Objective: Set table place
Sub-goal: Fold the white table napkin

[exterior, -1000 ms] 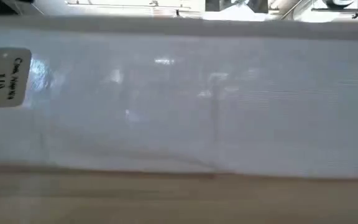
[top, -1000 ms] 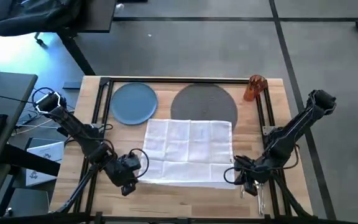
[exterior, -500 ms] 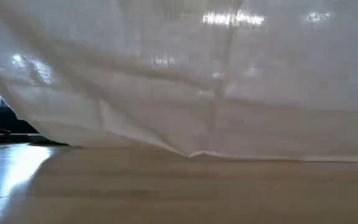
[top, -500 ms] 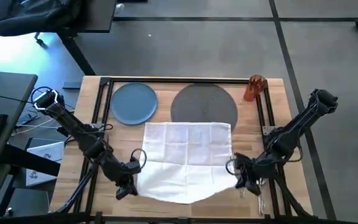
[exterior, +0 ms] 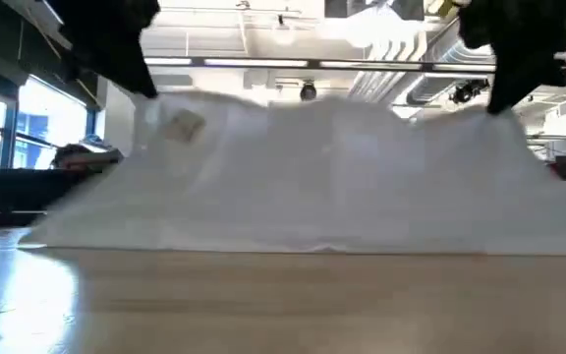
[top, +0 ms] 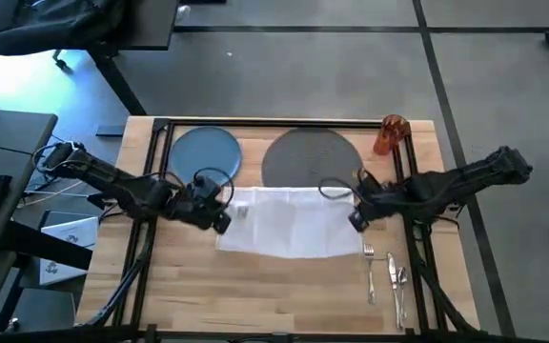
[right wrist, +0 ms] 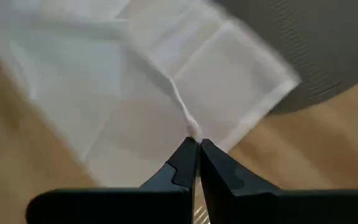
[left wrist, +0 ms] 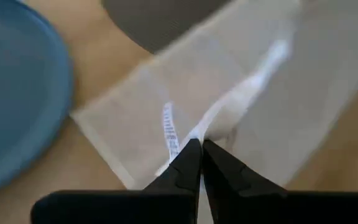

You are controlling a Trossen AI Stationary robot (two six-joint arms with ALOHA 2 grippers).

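Napkin [top: 289, 221] hangs folded mid-table, overlapping the grey mat's [top: 313, 157] near edge, pinched by left gripper [left wrist: 197, 149] and right gripper [right wrist: 193, 146]. The high view shows the cutlery [top: 387, 275], blue plate [top: 205, 157] and orange cup [top: 390, 134]; cloth fills the low view.

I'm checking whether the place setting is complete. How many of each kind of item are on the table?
Mat: 1
Plate: 1
Napkin: 1, pinched by left gripper and right gripper
Cup: 1
Cutlery pieces: 3
Total: 7
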